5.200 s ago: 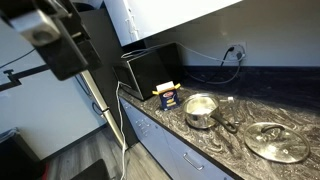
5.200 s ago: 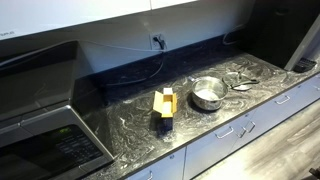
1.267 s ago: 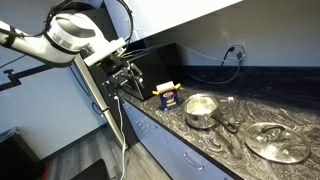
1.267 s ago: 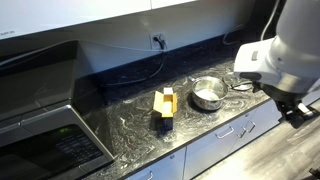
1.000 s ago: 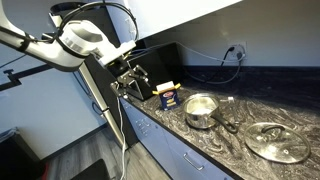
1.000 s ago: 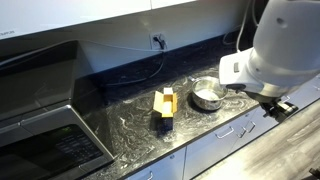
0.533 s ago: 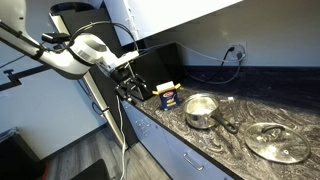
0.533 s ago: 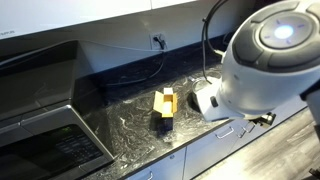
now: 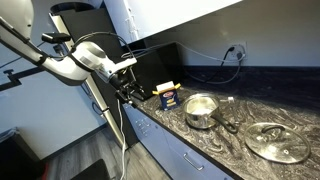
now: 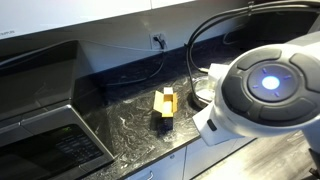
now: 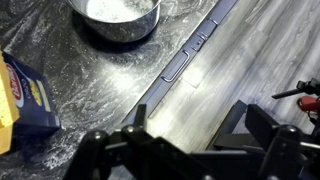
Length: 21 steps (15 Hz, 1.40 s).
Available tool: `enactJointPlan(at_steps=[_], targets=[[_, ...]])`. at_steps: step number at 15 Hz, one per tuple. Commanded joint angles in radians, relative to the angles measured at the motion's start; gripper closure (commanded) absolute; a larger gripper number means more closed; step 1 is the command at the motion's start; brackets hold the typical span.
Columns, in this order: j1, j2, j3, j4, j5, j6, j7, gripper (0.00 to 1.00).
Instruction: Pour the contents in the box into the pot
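Arm in from 9 o'clock, gripper [image 9: 135,93] low by counter [image 9: 215,145] edge, near blue box [image 9: 168,96]. Pot [image 9: 201,110] at box's 4 o'clock, glass lid [image 9: 277,141] further that way. Black appliance [image 9: 150,68] at box's 11 o'clock.

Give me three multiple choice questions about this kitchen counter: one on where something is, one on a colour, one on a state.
1. Where is the box?
A) on the counter, beside the pot
B) in the pot
C) in the gripper

2. What colour are the box's sides?
A) red
B) blue
C) green

3. What state is the gripper in?
A) shut on the box
B) open and empty
C) shut on the pot

Answers:
1 A: in an exterior view the box stands on the counter, apart from the pot.
2 B: the wrist view shows blue sides.
3 B: the wrist view shows the jaws apart with nothing between them.
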Motion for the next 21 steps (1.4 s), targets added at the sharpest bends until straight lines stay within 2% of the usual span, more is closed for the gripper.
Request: enactJointPlan(at_steps=[1, 8, 10, 12, 16, 21], targets=[[0.001, 0.027, 0.002, 0.014, -0.094, 0.02, -0.002, 0.0], [0.02, 0.189, -0.001, 0.09, -0.625, 0.124, 0.06, 0.0], [0.035, 0.248, -0.001, 0.119, -0.762, 0.094, 0.111, 0.0], [0.062, 0.314, -0.001, 0.155, -0.859, 0.004, 0.206, 0.0], [0.118, 0.439, 0.007, 0.218, -0.917, -0.176, 0.354, 0.0], [0.207, 0.587, 0.027, 0.316, -0.878, -0.405, 0.492, 0.0]])
